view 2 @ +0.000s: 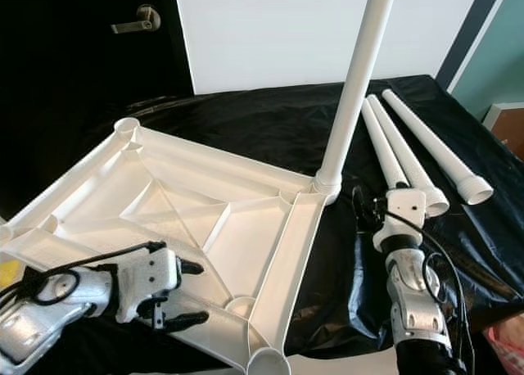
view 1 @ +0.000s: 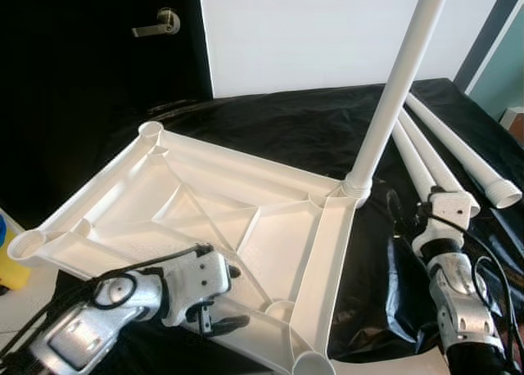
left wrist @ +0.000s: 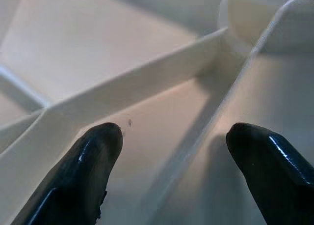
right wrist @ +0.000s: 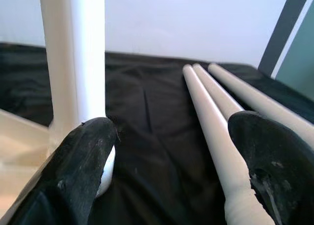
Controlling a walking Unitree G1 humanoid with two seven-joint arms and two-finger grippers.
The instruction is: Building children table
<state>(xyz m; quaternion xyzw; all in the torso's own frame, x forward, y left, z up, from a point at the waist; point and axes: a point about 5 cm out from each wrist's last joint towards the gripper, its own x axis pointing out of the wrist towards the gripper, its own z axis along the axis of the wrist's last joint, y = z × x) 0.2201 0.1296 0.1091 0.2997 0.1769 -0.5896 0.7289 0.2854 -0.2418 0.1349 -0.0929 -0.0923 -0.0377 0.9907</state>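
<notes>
A white plastic tabletop [view 1: 205, 203] lies upside down on a black sheet [view 1: 278, 129], its ribs facing up. One white leg [view 1: 393, 97] stands upright in the far right corner socket [view 1: 354, 188]. Three more white legs [view 1: 446, 154] lie side by side on the sheet to the right. My left gripper [view 1: 231, 297] hovers open over the tabletop's near ribs, close to the near corner socket [view 1: 280, 311]; its fingertips [left wrist: 105, 139] straddle a rib. My right gripper [right wrist: 176, 131] is open, low over the sheet between the upright leg [right wrist: 78, 53] and the nearest lying leg [right wrist: 211, 112].
A black door with a metal handle [view 1: 160, 21] stands at the back left beside a white wall [view 1: 311, 31]. A yellow object [view 1: 8, 264] sits off the tabletop's left corner. Cables [view 1: 491, 285] run along my right arm. Bare black sheet lies behind the tabletop.
</notes>
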